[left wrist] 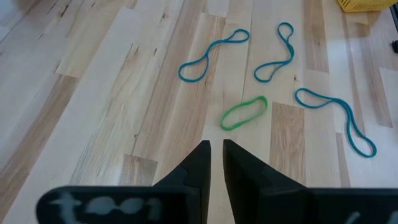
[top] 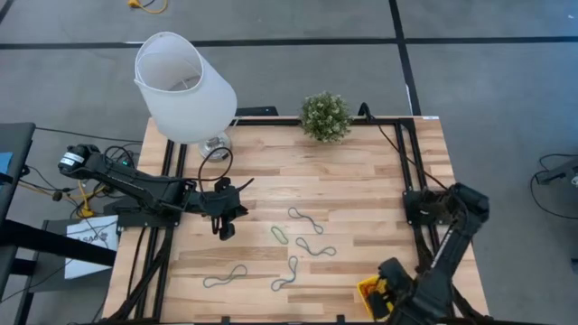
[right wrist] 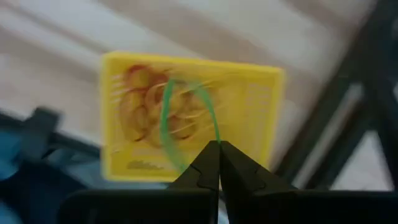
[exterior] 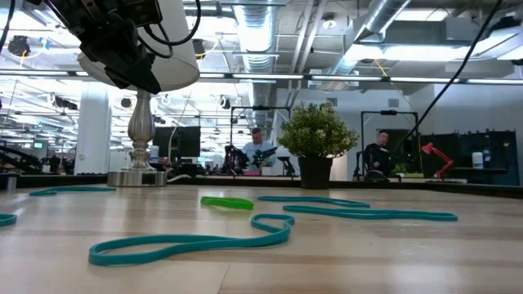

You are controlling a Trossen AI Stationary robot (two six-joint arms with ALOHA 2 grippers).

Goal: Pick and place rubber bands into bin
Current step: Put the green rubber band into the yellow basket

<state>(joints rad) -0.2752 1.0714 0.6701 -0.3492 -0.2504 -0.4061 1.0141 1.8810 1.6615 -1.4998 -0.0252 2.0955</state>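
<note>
My right gripper (right wrist: 217, 148) hovers over the yellow bin (right wrist: 261, 118) at the table's near right corner (top: 365, 291), shut on a green rubber band (right wrist: 166, 118). Red and yellow bands (right wrist: 140, 102) lie in the bin. My left gripper (left wrist: 214, 148) hangs over the table's left part (top: 224, 227), its fingers a narrow gap apart, touching nothing. Ahead of it a green band (left wrist: 244, 113) (top: 280, 236) lies flat on the wood. Several grey-blue bands lie flat around it (left wrist: 211, 53) (left wrist: 277, 55) (left wrist: 339, 118) (top: 225, 277). My right gripper pinches the green band between its two fingertips at one end of the loop (right wrist: 214, 138), coming from above. The rest of the loop (right wrist: 186, 90) spreads out past the fingertips over the bin's inside. Whether it touches the bands in the bin, I cannot tell.
A white lampshade on a metal lamp foot (top: 185, 86) stands at the far left corner, and a small potted plant (top: 325, 116) at the far edge. Black cables (top: 215, 162) run by the lamp. People sit in the room behind (exterior: 260, 147).
</note>
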